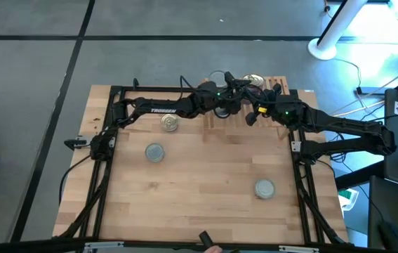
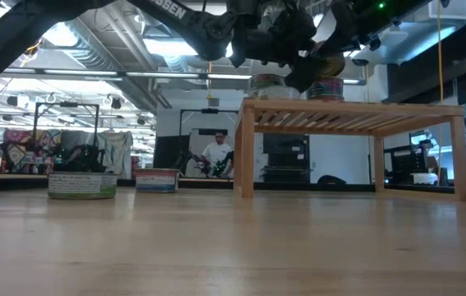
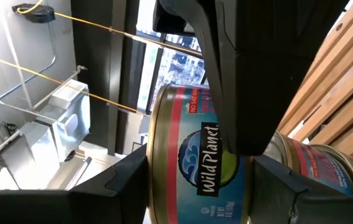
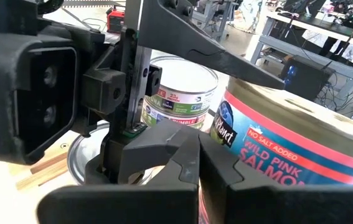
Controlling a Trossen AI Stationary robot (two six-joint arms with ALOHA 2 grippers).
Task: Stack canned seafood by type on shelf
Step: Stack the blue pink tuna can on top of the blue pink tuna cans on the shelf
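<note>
The shelf (image 2: 352,115) stands at the table's far edge, right of centre, with cans on top. My left gripper (image 3: 198,186) reaches over it, shut on a red-and-blue Wild Planet salmon can (image 3: 192,155) with gold rims. That can is right above a like can (image 3: 325,168) resting on the slats. My right gripper (image 4: 198,165) is shut, its fingers right at the held can's label side (image 4: 288,140). A stack of two white-labelled cans (image 4: 182,93) stands just behind. Three more cans rest on the tabletop: gold-topped (image 1: 169,124), silver-topped (image 1: 155,152) and silver-topped (image 1: 264,187). My left gripper pinches the salmon can by its two flat ends: one finger (image 4: 220,56) lies across the top, the other (image 3: 282,183) sits under it, above the lower can. The fingers come in level from the table's left. The can stays upright. My right gripper's shut fingers (image 3: 232,93) stand against the can's label side; whether they touch it I cannot tell.
The shelf's light-wood legs (image 2: 245,148) leave open space beneath it. A silver can top (image 4: 80,158) shows on the shelf near the white stack. The black frame rails (image 1: 107,161) run along both table sides. A person (image 2: 216,154) stands far off in the room.
</note>
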